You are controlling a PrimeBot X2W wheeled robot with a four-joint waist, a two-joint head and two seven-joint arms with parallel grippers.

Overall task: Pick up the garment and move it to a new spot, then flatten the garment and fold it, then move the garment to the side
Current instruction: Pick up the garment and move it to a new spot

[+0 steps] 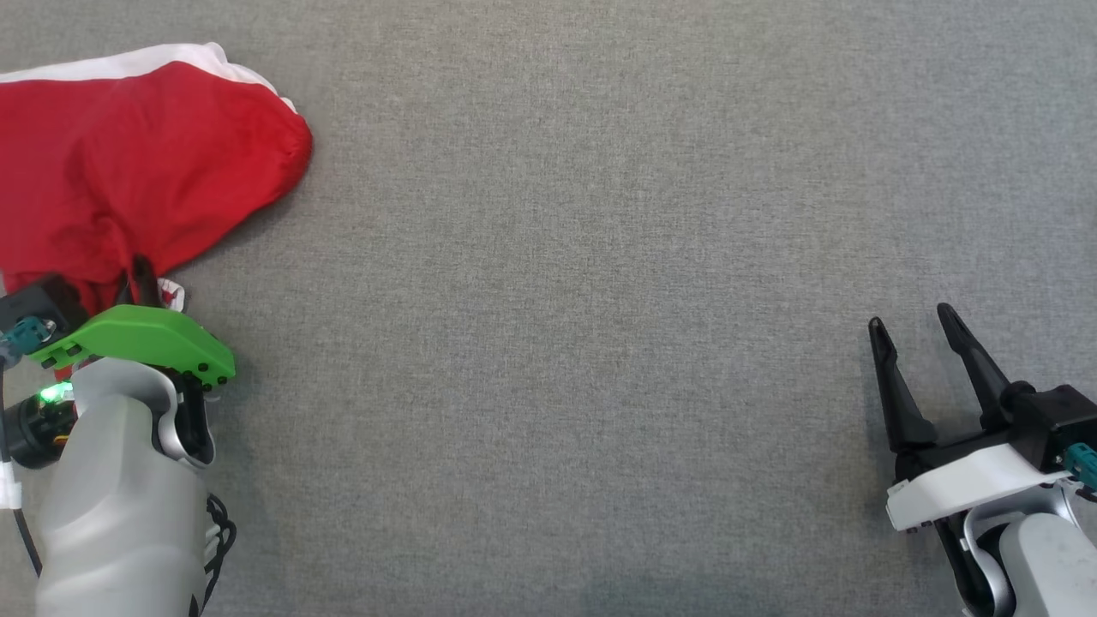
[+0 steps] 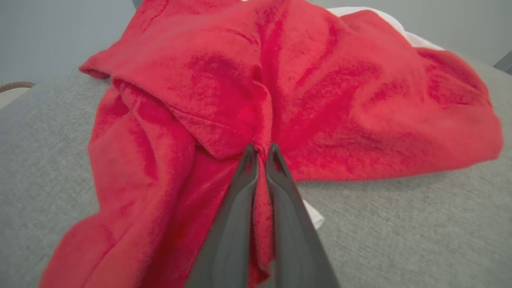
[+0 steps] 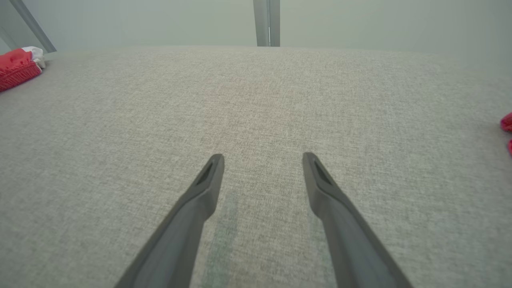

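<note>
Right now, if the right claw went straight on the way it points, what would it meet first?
Probably only the grey woven fabric surface: the open right claw aims slightly down at a bare stretch of it. The crumpled red cloth garment lies far left of that line.

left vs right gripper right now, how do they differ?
The left gripper is shut, pinching a fold of the red garment; the right gripper is open with nothing between its fingers. The left gripper sits at the garment's near edge; the right gripper is over the grey surface, well apart from the garment. The left gripper carries a green cover, the right gripper a white cover. Both have two long dark fingers.
</note>
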